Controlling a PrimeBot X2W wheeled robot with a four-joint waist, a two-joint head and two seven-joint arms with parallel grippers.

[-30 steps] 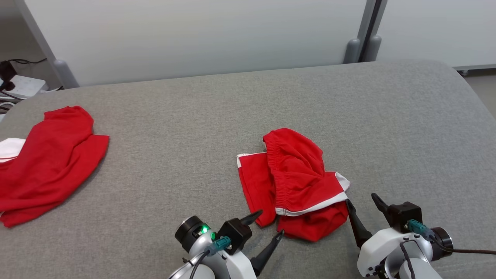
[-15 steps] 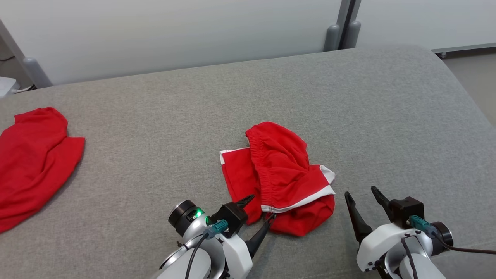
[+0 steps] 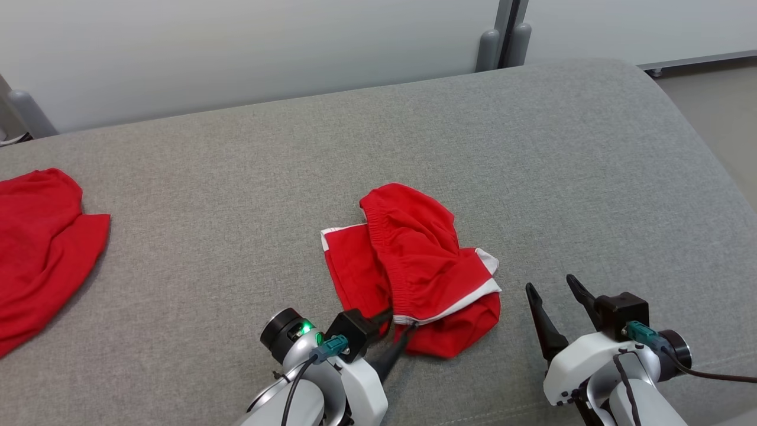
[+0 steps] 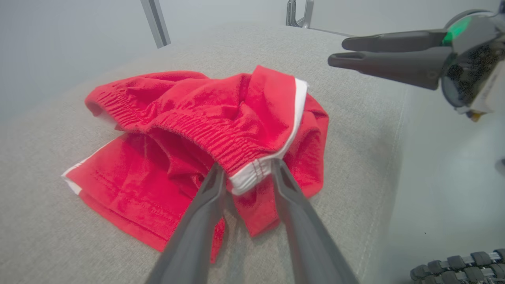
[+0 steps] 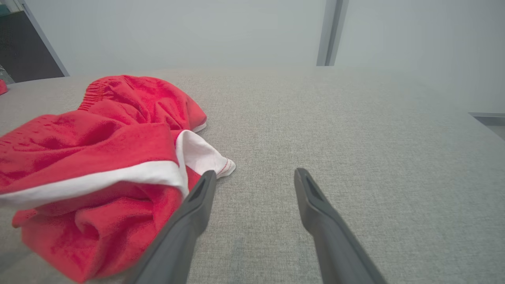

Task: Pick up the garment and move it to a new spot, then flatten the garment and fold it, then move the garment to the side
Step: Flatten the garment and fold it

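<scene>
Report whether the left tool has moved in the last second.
Yes: the left tool advanced to the red shorts, fingers now straddling their waistband corner.

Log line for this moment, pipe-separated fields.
shorts: crumpled on grey pad | left claw: open, astride their white-trimmed hem | right claw: open, empty, beside shorts

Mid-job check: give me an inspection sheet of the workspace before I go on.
Surface: grey fabric top, smooth.
Job's things: red garment with white trim, crumpled near the front edge.
Clutter: second red garment at far left.
Claws: left claw straddles the garment's white-trimmed edge, pinch unconfirmed; right claw open, right of the garment, apart from it.
Cables: dark cable off the right wrist; looped cable on the left wrist.
Surroundings: pale wall panels, grey posts.
</scene>
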